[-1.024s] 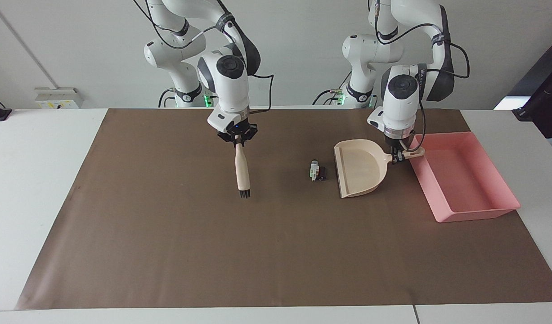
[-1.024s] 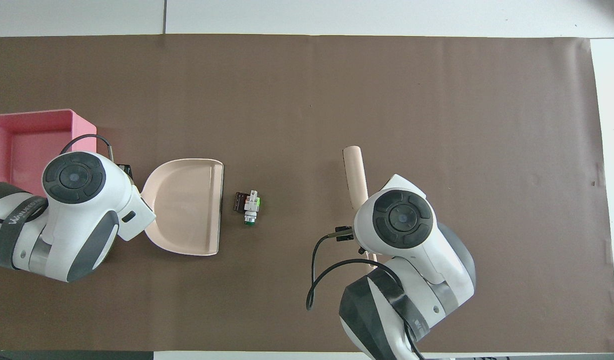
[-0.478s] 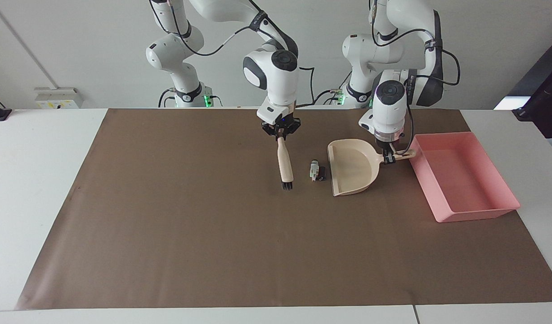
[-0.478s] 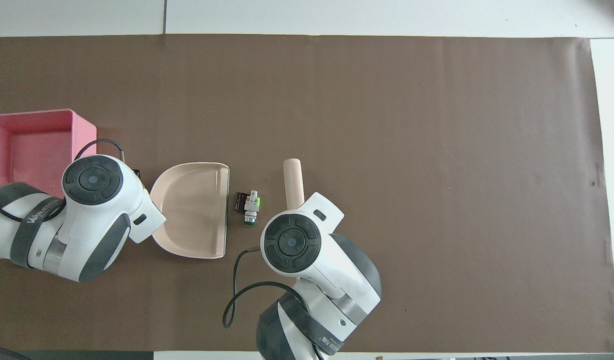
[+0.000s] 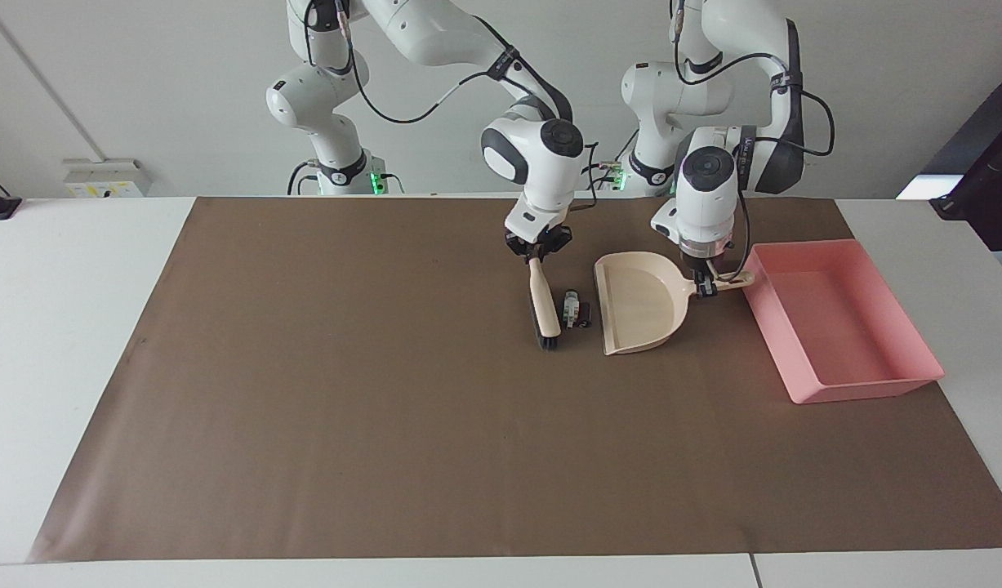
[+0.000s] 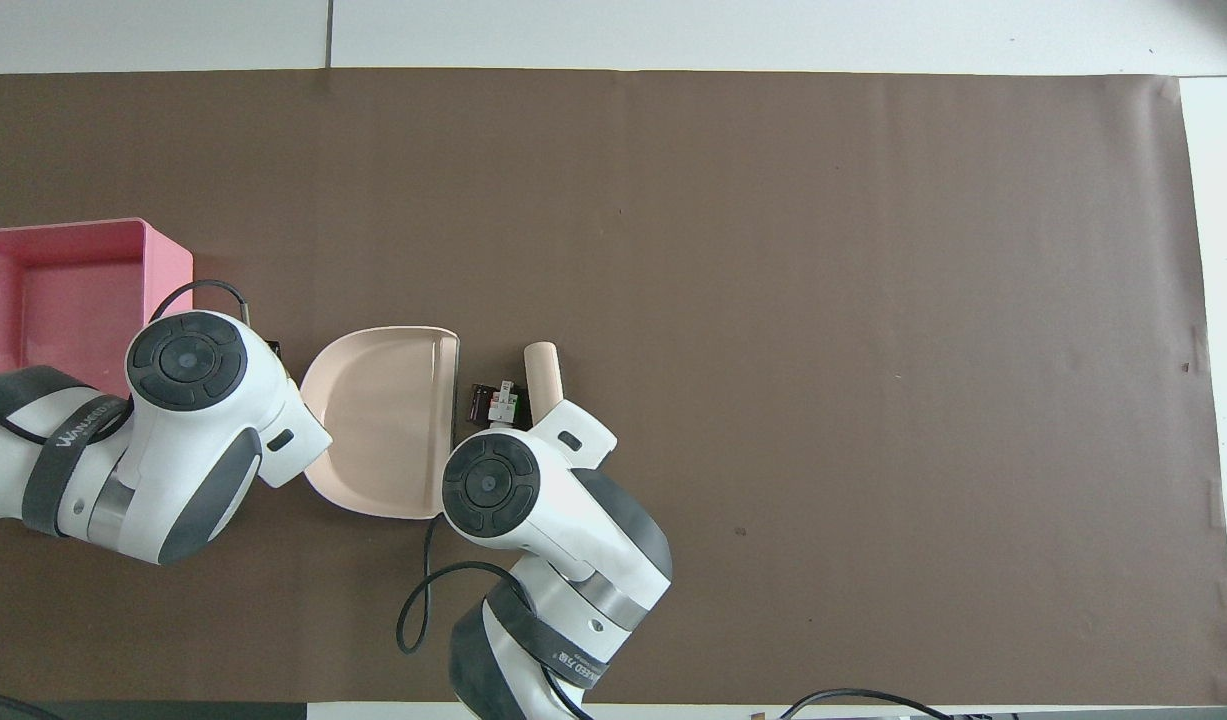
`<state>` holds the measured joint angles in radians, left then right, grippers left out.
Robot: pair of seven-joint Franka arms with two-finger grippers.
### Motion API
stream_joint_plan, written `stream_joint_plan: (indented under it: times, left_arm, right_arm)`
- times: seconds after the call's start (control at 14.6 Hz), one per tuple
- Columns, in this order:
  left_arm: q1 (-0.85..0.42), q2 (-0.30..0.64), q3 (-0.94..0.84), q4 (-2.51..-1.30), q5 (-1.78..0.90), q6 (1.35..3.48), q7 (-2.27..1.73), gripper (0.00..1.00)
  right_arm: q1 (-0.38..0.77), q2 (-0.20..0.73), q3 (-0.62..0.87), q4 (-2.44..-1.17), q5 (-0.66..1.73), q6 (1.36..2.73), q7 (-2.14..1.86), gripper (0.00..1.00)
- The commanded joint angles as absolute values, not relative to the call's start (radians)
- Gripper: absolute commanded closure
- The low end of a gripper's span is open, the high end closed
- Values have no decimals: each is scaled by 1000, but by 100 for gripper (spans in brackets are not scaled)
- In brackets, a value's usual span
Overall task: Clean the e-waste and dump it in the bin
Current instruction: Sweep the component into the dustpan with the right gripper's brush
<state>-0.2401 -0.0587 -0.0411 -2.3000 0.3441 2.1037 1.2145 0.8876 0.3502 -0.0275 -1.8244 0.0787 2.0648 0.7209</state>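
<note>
The e-waste (image 5: 575, 310) (image 6: 497, 403), a small white and green piece against a small black block, lies on the brown mat. My right gripper (image 5: 536, 254) is shut on the top of a beige brush (image 5: 543, 304) (image 6: 542, 368). The brush hangs tilted right beside the e-waste, toward the right arm's end, with its dark bristles (image 5: 548, 344) low at the mat. My left gripper (image 5: 704, 286) is shut on the handle of the beige dustpan (image 5: 636, 314) (image 6: 381, 432). The dustpan's open edge faces the e-waste from close by. The pink bin (image 5: 868, 387) (image 6: 179, 268) stands beside the dustpan handle.
A brown mat (image 5: 345, 425) covers most of the white table (image 5: 68, 327). In the overhead view both arms' wrists cover their own grippers. The bin sits at the mat's edge toward the left arm's end.
My right arm has carried the brush across the mat toward the left arm's end, up to the e-waste. The dustpan slid closer to the e-waste, then stopped.
</note>
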Motion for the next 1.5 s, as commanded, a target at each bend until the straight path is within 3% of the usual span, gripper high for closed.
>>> stream_joint_plan:
  times: [0.0,0.68,1.09,1.43]
  left_arm:
    - [-253,-69,-34,-2315,364,2088,1200,100]
    - [-242,-74,-35,-2329,364,2100,1204,100]
    - [-199,-66,-34,-2335,324,2170,1261,100]
    - [-161,-67,-32,-2327,206,2210,1367,100]
  right_arm:
    - [876,388,-15,-1760,136,2048,723,100]
    - [870,449,106,-1735,411,2447,654,100]
    - [862,428,97,-1693,449,2355,649,100]
    - [723,191,89,-1758,390,2071,652,100]
